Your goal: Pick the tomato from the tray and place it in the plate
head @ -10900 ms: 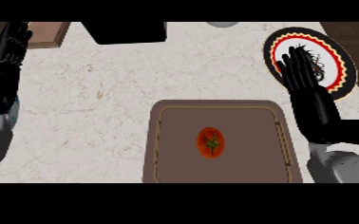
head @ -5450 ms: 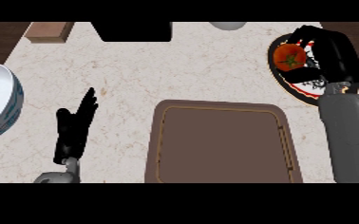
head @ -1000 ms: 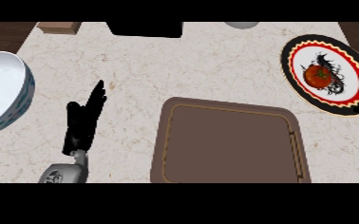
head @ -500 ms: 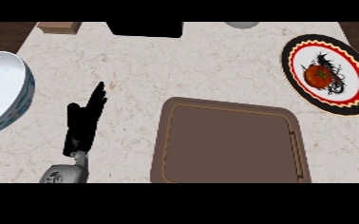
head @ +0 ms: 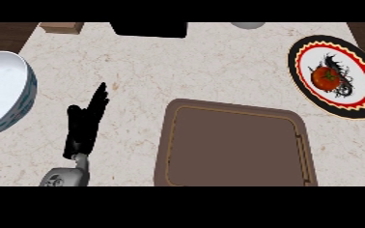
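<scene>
Plate (head: 305, 53): right edge of frame, tomato (head: 327, 77) lying in it.
Tray (head: 235, 147): lower centre, bare.
Left robot hand (head: 83, 124): lower left, fingers straight, holding nothing.
Bowl (head: 13, 95): left edge.

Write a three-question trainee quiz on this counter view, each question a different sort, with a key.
1. True or false: the tomato lies on the plate.
2. Which hand shows? A) left B) right
3. Fill in: the tray holds ____.

Key: 1 true. 2 A: the left hand rests open on the counter, left of the tray. 3 nothing.
</scene>
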`<action>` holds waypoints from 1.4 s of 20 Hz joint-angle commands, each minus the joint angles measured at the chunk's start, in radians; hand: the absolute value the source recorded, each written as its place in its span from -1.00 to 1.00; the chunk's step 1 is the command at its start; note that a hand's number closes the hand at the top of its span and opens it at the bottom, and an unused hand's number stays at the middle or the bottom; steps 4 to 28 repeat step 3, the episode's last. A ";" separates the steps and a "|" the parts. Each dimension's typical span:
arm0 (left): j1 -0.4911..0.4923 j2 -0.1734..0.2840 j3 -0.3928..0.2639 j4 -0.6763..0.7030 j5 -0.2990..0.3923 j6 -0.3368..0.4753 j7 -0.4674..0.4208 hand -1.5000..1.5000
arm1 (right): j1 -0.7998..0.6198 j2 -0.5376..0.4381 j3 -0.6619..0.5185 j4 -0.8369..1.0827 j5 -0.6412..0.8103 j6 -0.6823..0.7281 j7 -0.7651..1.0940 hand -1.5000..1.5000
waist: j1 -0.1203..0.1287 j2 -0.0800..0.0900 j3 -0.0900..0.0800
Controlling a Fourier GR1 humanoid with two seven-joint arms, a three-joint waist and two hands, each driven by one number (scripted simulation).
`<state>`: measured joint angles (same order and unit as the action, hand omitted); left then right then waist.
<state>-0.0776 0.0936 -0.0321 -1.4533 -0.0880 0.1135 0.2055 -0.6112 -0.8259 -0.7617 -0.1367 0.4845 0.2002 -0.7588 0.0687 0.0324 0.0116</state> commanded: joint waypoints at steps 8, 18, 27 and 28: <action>-0.021 0.013 0.017 0.010 0.006 -0.005 0.012 0.00 | 0.013 -0.034 0.008 -0.004 0.012 -0.020 0.027 -1.00 | 0.001 0.002 0.000; -0.021 0.013 0.017 0.010 0.006 -0.005 0.012 0.00 | 0.013 -0.034 0.008 -0.004 0.012 -0.020 0.027 -1.00 | 0.001 0.002 0.000; -0.021 0.013 0.017 0.010 0.006 -0.005 0.012 0.00 | 0.013 -0.034 0.008 -0.004 0.012 -0.020 0.027 -1.00 | 0.001 0.002 0.000; -0.021 0.013 0.017 0.010 0.006 -0.005 0.012 0.00 | 0.013 -0.034 0.008 -0.004 0.012 -0.020 0.027 -1.00 | 0.001 0.002 0.000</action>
